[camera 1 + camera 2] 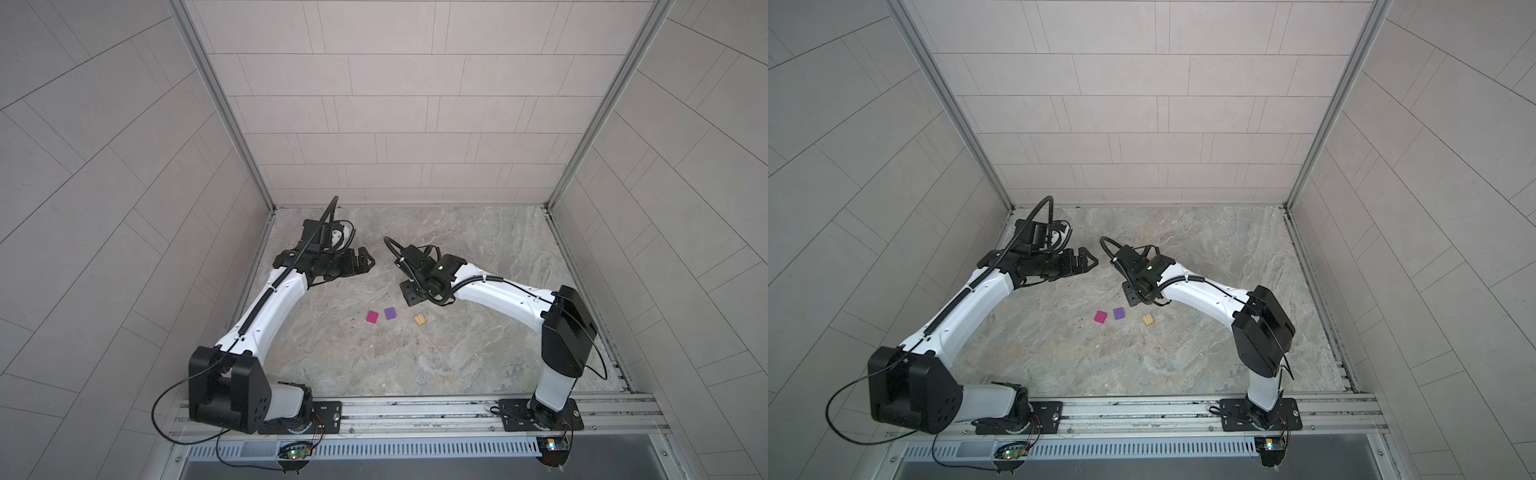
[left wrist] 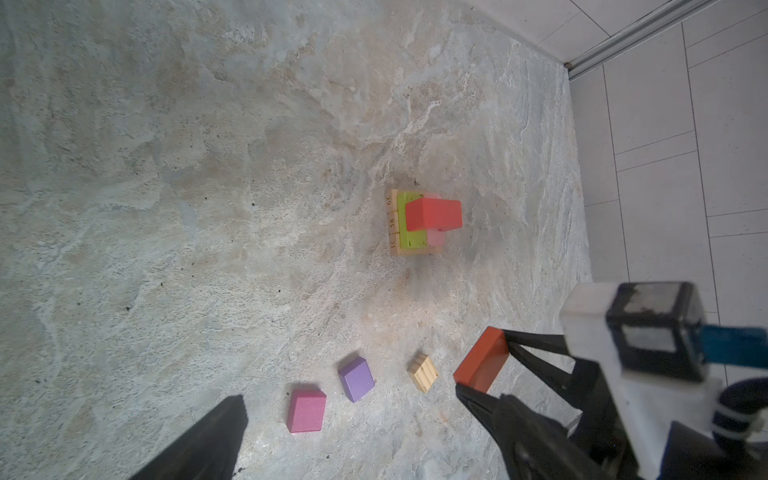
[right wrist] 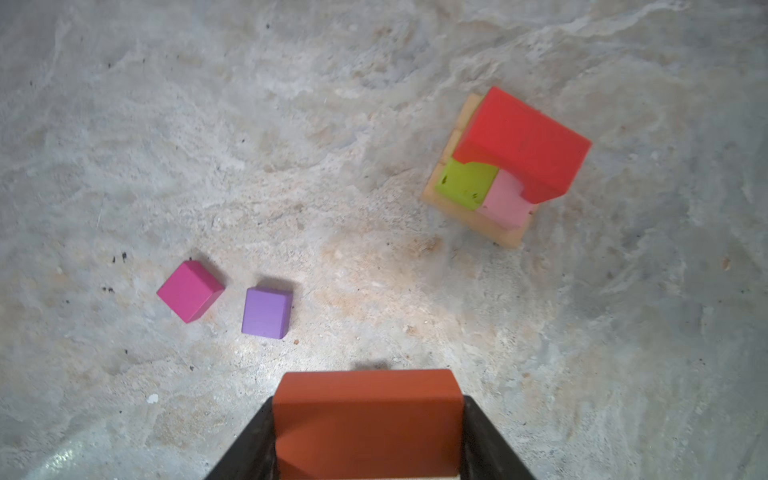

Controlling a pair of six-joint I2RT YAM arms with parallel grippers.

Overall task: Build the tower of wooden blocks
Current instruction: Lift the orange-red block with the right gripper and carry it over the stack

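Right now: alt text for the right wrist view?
The right gripper grips an orange block between its fingers, over a stone table. Farther off stands the tower: a red arch on a green block and a pink block, over tan bars. A magenta cube and a purple cube lie apart from it, side by side.

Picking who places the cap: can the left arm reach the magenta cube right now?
Probably yes. The left gripper is open and empty, and the magenta cube lies apart from the purple cube with nothing in the way.
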